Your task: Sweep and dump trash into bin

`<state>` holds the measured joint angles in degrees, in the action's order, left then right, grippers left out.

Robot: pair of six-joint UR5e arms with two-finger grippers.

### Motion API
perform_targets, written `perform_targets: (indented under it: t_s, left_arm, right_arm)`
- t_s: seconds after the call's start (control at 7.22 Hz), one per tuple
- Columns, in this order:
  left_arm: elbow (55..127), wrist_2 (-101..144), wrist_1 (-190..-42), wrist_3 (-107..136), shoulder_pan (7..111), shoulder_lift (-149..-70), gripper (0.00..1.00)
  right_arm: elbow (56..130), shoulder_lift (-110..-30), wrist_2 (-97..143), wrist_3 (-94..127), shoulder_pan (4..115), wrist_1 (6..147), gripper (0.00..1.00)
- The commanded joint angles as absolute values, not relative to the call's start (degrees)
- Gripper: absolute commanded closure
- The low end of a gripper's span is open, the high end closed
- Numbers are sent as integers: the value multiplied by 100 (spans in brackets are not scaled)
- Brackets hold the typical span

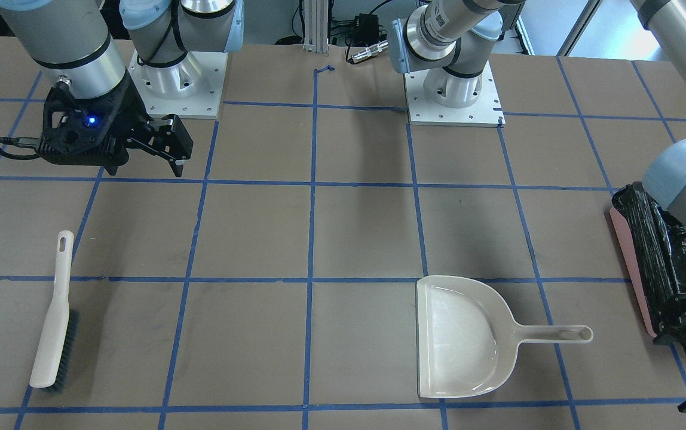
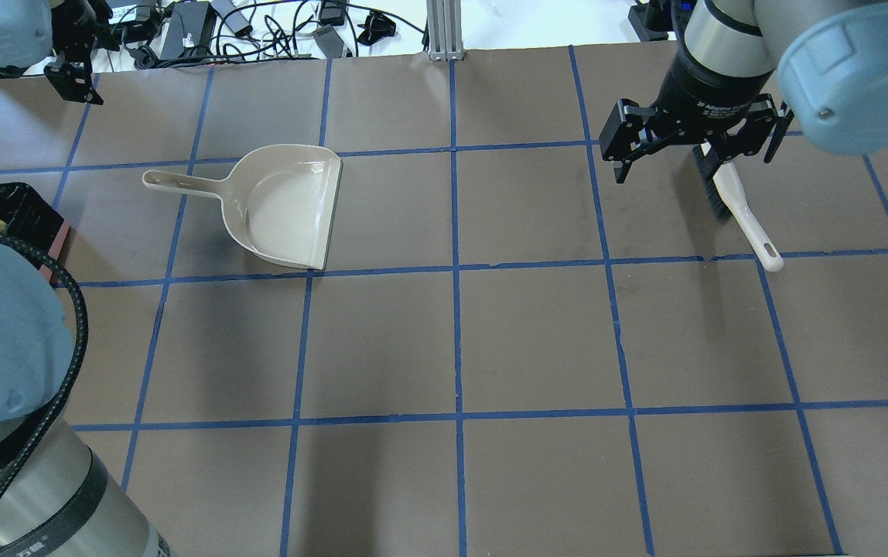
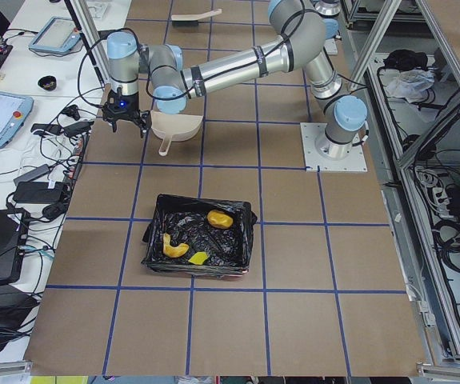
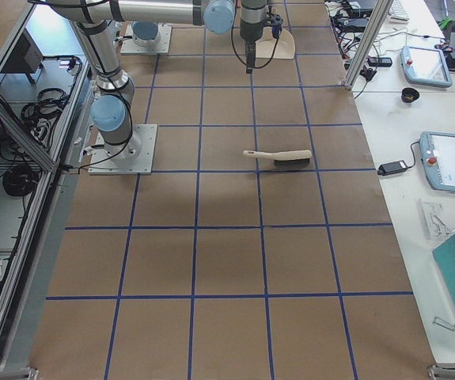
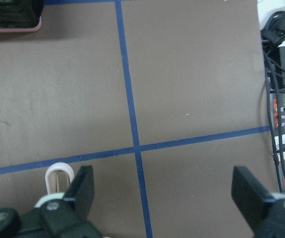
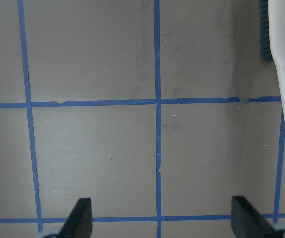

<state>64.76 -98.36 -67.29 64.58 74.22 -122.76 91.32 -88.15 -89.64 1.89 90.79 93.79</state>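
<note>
The bin [image 3: 242, 240] is a pink box lined with a black bag, standing at the table's left end. In it lie the trash pieces: an amber lump [image 3: 219, 218], a curved tan bread piece [image 3: 174, 248] and a yellow wedge [image 3: 199, 258]. The bin's pink wall also shows in the front view [image 1: 628, 257]. My left gripper [image 5: 164, 198] is open and empty, hovering beyond the bin near the table's far edge. My right gripper [image 2: 695, 151] is open and empty, above the table next to the brush.
A beige dustpan [image 2: 289, 209] lies empty on the table, handle toward the bin; its handle tip shows in the left wrist view [image 5: 58, 176]. A white brush [image 2: 742, 209] with dark bristles lies under the right gripper. Cables and devices [image 2: 258, 27] line the far edge.
</note>
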Motion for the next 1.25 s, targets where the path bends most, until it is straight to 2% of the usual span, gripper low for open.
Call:
perform_targets:
  t_s: [0.0,0.55,0.83,1.11]
  left_arm:
    - [6478,-9844,-6811,5541,7540,-11806,0]
    - [6917,-10107,-7216,3977,8198,-10988,1]
    - [6978,-10107,-8108,3100,8524,-10750,2]
    - [7240,-10081,-8366,2282,8884,-10469,1]
  right_arm:
    - [9132,-8807,-8974,220,9079,9378,0]
    - [9132,-8807,-8974,228,9079,9352,0]
    - [9132,-8807,-8974,229,9079,9343,0]
    - [9132,-8807,-8974,229,9079,9378,0]
